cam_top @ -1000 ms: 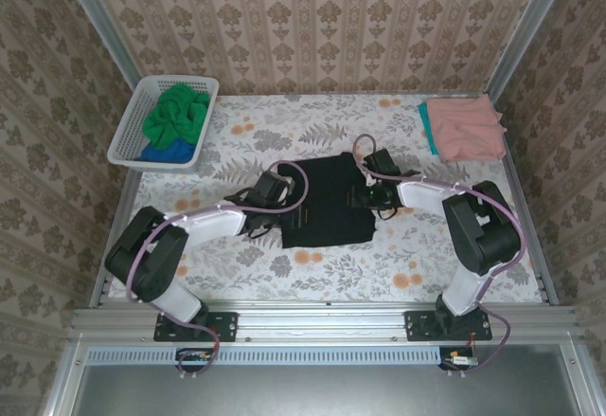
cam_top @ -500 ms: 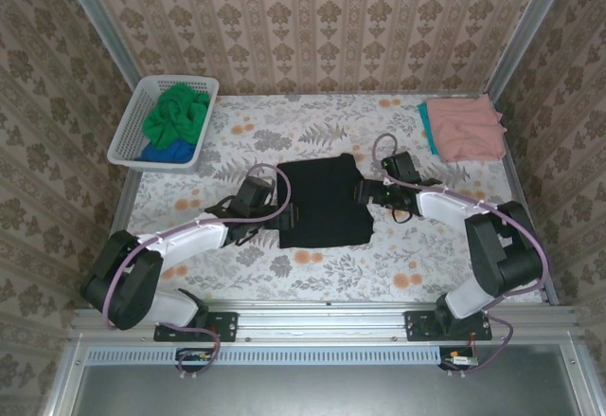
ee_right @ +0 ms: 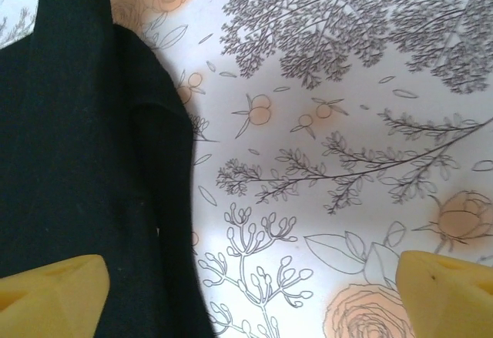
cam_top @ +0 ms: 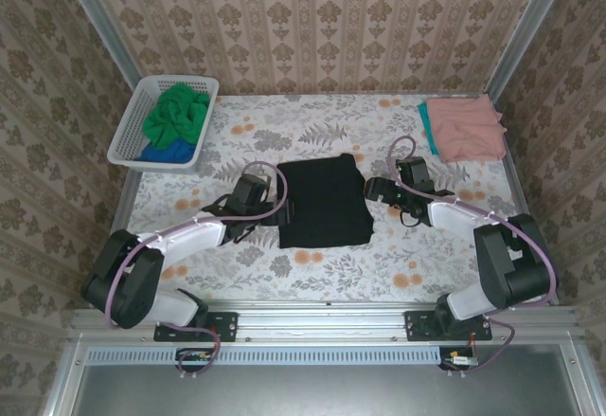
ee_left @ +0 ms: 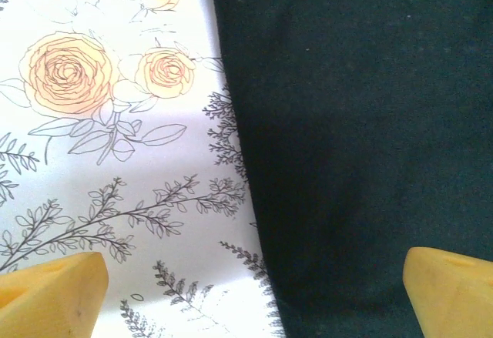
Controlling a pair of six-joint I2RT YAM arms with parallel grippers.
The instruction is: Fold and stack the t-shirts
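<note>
A black t-shirt (cam_top: 322, 200) lies folded into a flat rectangle at the table's middle. My left gripper (cam_top: 283, 212) hovers open at its left edge; in the left wrist view the yellow fingertips (ee_left: 54, 296) straddle that edge of the black t-shirt (ee_left: 362, 138), holding nothing. My right gripper (cam_top: 371, 189) is open at the shirt's right edge; its fingertips (ee_right: 451, 288) bracket the black t-shirt (ee_right: 77, 161) and bare cloth. A green t-shirt (cam_top: 177, 113) and a blue t-shirt (cam_top: 166, 153) lie in the basket. A salmon pink t-shirt (cam_top: 464, 127) rests folded on a teal t-shirt (cam_top: 427, 127).
The white lattice basket (cam_top: 128, 127) stands at the back left corner. The flowered tablecloth (cam_top: 312, 264) covers the table, with wallpapered walls on three sides. A metal rail (cam_top: 322, 314) runs along the near edge by the arm bases.
Both grippers opened and let go of the black t-shirt. The left one drew back to the left and the right one to the right, off the shirt to its edges.
</note>
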